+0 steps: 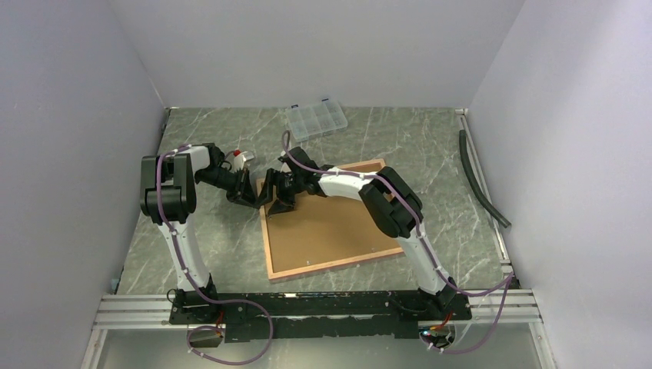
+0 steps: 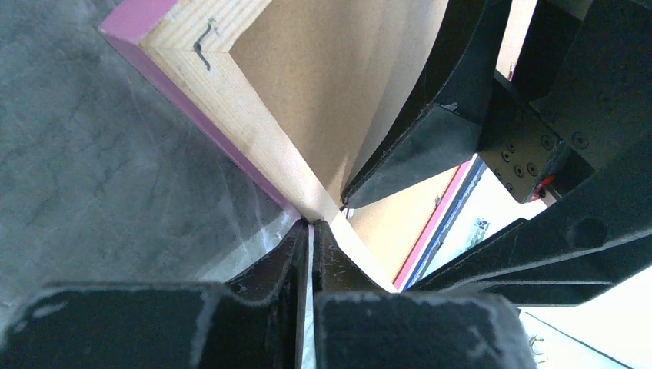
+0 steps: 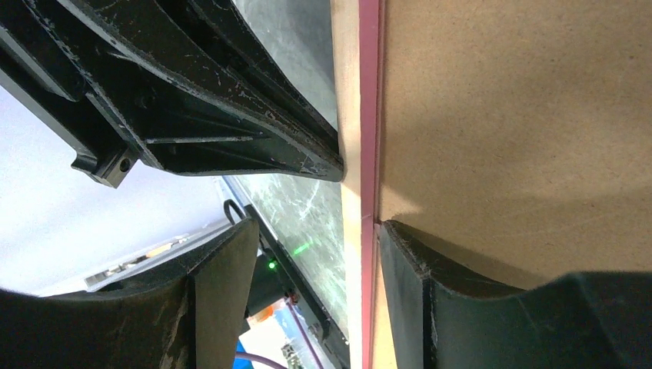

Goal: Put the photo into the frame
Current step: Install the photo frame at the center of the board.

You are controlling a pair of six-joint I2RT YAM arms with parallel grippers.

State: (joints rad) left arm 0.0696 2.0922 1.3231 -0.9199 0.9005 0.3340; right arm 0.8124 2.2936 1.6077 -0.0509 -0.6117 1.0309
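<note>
Frame (image 2: 244, 123) back up on table (image 2: 84, 161)

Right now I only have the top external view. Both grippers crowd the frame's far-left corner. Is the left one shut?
Observer: Yes. In the left wrist view the left gripper has its jaws closed tight, tips against the outer edge of the frame.
Operator: Holding anything?
Observer: Can't tell. The brown backing board looks flat right beside those tips, and no grip on it shows.
Operator: And the right?
Observer: Open. In the right wrist view the right gripper straddles the frame's rail, one finger on the board side, the other outside over the table, with a gap to the rail.
</note>
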